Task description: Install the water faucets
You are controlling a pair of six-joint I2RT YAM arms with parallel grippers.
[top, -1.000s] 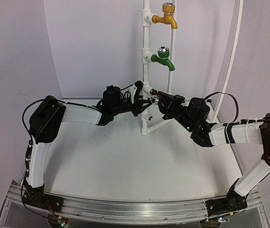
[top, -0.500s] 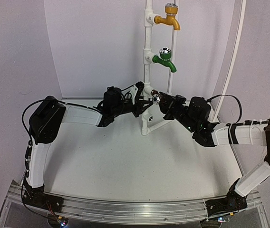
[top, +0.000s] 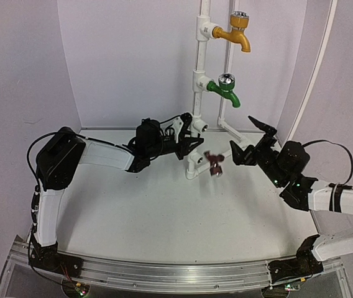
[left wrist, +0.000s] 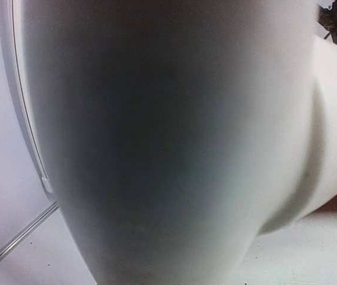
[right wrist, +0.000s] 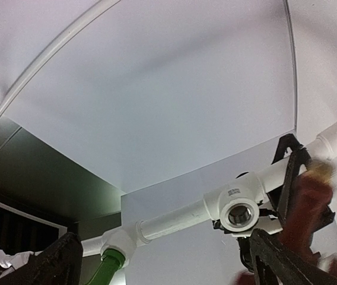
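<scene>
One brown faucet (top: 214, 164) beside stand (top: 199, 87), right tool (top: 241, 134) wide

Pipe stand (top: 199, 74) at the rear middle of the table (top: 164, 217); top faucet (top: 235, 32) on its uppermost socket, second faucet (top: 225, 90) on the socket below; third faucet (top: 214, 165) just right of its foot; left gripper (top: 191, 139) at the stand's left; right gripper (top: 248, 139) further right, apart.

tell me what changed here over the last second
The right arm opened its jaws, let go of the small dark brown tap-shaped faucet and drew back to the right. That faucet now shows blurred, low beside the tall white pipe stand, in no socket. The stand's top swung rightward. Unchanged: the left arm keeps its jaws shut on the stand, and the green faucet and yellow-orange faucet remain mounted.
</scene>
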